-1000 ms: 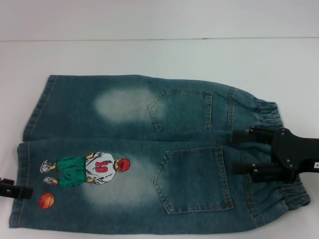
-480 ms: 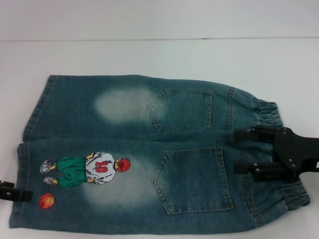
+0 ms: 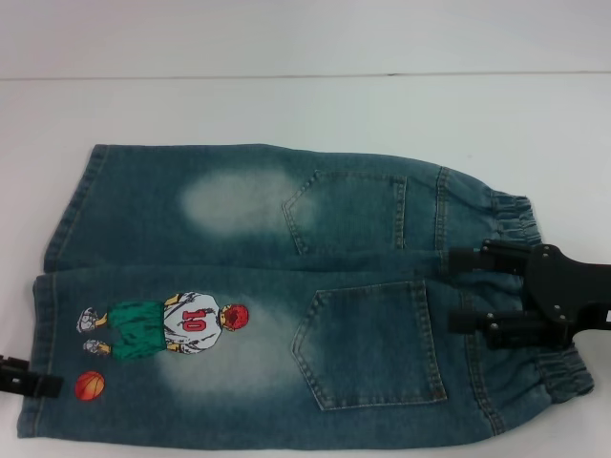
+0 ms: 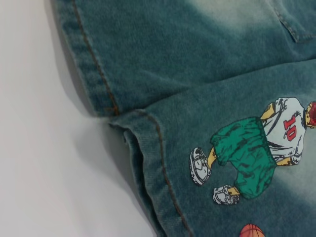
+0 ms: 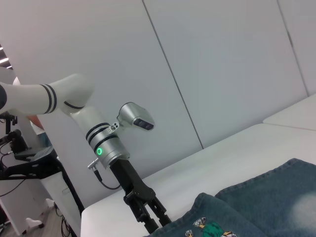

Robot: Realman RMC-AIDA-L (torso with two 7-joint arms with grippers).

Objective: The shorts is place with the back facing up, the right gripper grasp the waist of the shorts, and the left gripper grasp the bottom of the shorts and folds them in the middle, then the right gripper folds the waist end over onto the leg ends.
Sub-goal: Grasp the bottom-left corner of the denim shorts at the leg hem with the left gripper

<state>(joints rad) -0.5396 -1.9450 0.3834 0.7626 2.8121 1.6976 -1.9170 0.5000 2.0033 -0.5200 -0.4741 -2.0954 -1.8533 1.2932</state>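
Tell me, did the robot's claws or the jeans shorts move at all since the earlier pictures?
Hardly. The left gripper, at the hem of the leg with the cartoon player, crept a little lower and nearer the orange ball. The right gripper stayed over the ruffled waist, fingers spread. The shorts stayed flat, with nothing lifted or folded.

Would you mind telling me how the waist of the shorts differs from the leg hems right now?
The waist is gathered, puckered elastic; the leg hems are flat and straight-stitched. The right gripper lies over the waist, while the left gripper sits at the hem edge. Both are faded blue denim, lying on the table.
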